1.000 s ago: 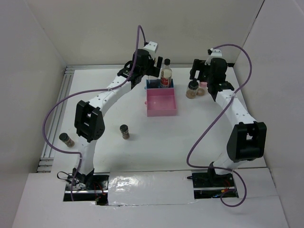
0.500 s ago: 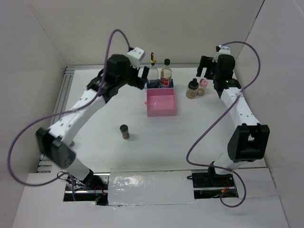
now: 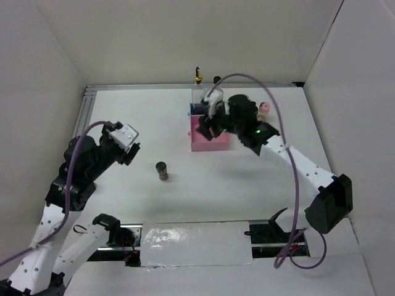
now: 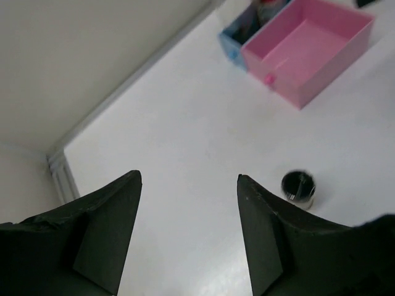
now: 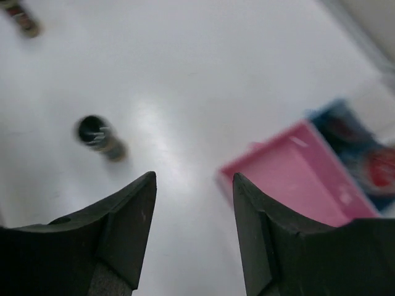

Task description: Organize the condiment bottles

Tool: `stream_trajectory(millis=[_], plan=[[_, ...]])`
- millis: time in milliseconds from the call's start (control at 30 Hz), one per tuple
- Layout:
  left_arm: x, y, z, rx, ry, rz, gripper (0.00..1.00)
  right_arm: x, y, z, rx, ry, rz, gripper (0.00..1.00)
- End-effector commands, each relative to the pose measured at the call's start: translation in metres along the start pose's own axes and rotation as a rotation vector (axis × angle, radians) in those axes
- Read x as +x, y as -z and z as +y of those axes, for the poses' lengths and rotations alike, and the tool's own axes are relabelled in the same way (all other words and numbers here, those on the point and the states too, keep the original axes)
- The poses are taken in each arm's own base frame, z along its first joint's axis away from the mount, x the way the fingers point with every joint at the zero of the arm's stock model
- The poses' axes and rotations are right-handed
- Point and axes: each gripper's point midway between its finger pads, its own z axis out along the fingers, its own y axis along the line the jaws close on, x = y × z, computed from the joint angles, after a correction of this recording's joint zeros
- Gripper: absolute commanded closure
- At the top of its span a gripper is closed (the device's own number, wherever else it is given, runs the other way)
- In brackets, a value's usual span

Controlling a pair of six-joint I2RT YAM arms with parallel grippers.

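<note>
The gold-pourer bottle [image 3: 197,86] and the black-capped bottle [image 3: 216,80] stand in the blue tray [image 3: 192,109] at the back, partly hidden by my right arm. A pink-capped shaker [image 3: 263,108] stands right of the trays. A dark-lidded spice jar [image 3: 162,171] stands alone on the table; it also shows in the left wrist view [image 4: 299,187] and the right wrist view [image 5: 99,135]. My left gripper [image 3: 131,150] [image 4: 189,177] is open and empty, left of that jar. My right gripper [image 3: 207,127] [image 5: 194,176] is open and empty, over the pink tray's left edge.
The pink tray [image 3: 210,145] [image 4: 308,52] [image 5: 296,172] sits empty in front of the blue tray [image 4: 241,34] [image 5: 364,154]. A second small jar [image 5: 21,18] shows blurred at the far left. White walls enclose the table on three sides.
My left arm has swung back from the trays to the near left. My right arm has swung from the back right, by the shaker, over the pink tray. The right wrist view is motion-blurred.
</note>
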Motion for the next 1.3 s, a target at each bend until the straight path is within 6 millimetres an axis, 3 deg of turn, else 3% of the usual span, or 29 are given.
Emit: stream_trajectory(millis=[0, 33, 67, 100, 133, 200, 233, 267, 367, 400, 433, 533, 633, 733, 933, 1000, 1033, 1100, 1133, 1233, 1267], plan=[[0.057, 0.013, 0.006, -0.06, 0.033, 0.142, 0.24, 0.017, -0.026, 0.099, -0.259, 0.068, 0.045, 0.41], [0.064, 0.017, 0.016, -0.123, 0.073, 0.161, 0.24, 0.013, -0.032, 0.113, -0.27, 0.08, 0.05, 0.24], [0.077, 0.024, 0.027, -0.189, 0.106, 0.192, 0.24, 0.024, -0.046, 0.142, -0.29, 0.103, 0.096, 0.03], [0.083, 0.028, 0.031, -0.223, 0.159, 0.208, 0.24, 0.03, -0.052, 0.155, -0.303, 0.11, 0.12, 0.0], [0.091, 0.033, 0.036, -0.257, 0.196, 0.237, 0.23, 0.023, -0.058, 0.166, -0.306, 0.107, 0.115, 0.0], [0.104, 0.045, 0.046, -0.339, 0.294, 0.273, 0.21, 0.042, -0.076, 0.191, -0.318, 0.108, 0.187, 0.0], [0.108, 0.048, 0.044, -0.343, 0.327, 0.29, 0.2, 0.038, -0.082, 0.196, -0.307, 0.084, 0.191, 0.0], [0.114, 0.053, 0.047, -0.371, 0.366, 0.302, 0.19, 0.053, -0.093, 0.201, -0.291, 0.073, 0.231, 0.0], [0.119, 0.059, 0.041, -0.377, 0.433, 0.291, 0.18, 0.06, -0.109, 0.209, -0.246, 0.052, 0.264, 0.0], [0.118, 0.06, 0.039, -0.377, 0.442, 0.285, 0.17, 0.075, -0.118, 0.212, -0.225, 0.05, 0.307, 0.0], [0.117, 0.061, 0.037, -0.37, 0.438, 0.273, 0.17, 0.066, -0.124, 0.213, -0.174, 0.043, 0.297, 0.0], [0.114, 0.064, 0.039, -0.388, 0.432, 0.261, 0.16, 0.074, -0.142, 0.203, -0.015, 0.004, 0.356, 0.0], [0.108, 0.065, 0.041, -0.395, 0.428, 0.244, 0.16, 0.082, -0.147, 0.188, 0.087, -0.039, 0.388, 0.0], [0.103, 0.066, 0.043, -0.395, 0.423, 0.23, 0.16, 0.087, -0.148, 0.186, 0.081, -0.057, 0.408, 0.01], [0.102, 0.069, 0.05, -0.422, 0.398, 0.233, 0.16, 0.113, -0.136, 0.203, -0.04, -0.086, 0.502, 0.02], [0.104, 0.069, 0.051, -0.422, 0.394, 0.239, 0.16, 0.123, -0.136, 0.204, -0.058, -0.099, 0.519, 0.05], [0.106, 0.069, 0.051, -0.422, 0.395, 0.242, 0.16, 0.122, -0.14, 0.21, -0.089, -0.112, 0.505, 0.1], [0.107, 0.068, 0.053, -0.426, 0.392, 0.245, 0.16, 0.117, -0.148, 0.212, -0.12, -0.127, 0.49, 0.31], [0.107, 0.068, 0.053, -0.425, 0.389, 0.246, 0.16, 0.122, -0.149, 0.213, -0.119, -0.125, 0.502, 0.31], [0.106, 0.067, 0.056, -0.429, 0.37, 0.248, 0.16, 0.119, -0.153, 0.209, -0.115, -0.134, 0.51, 0.67], [0.106, 0.067, 0.058, -0.433, 0.364, 0.248, 0.16, 0.117, -0.154, 0.205, -0.102, -0.134, 0.508, 0.74]])
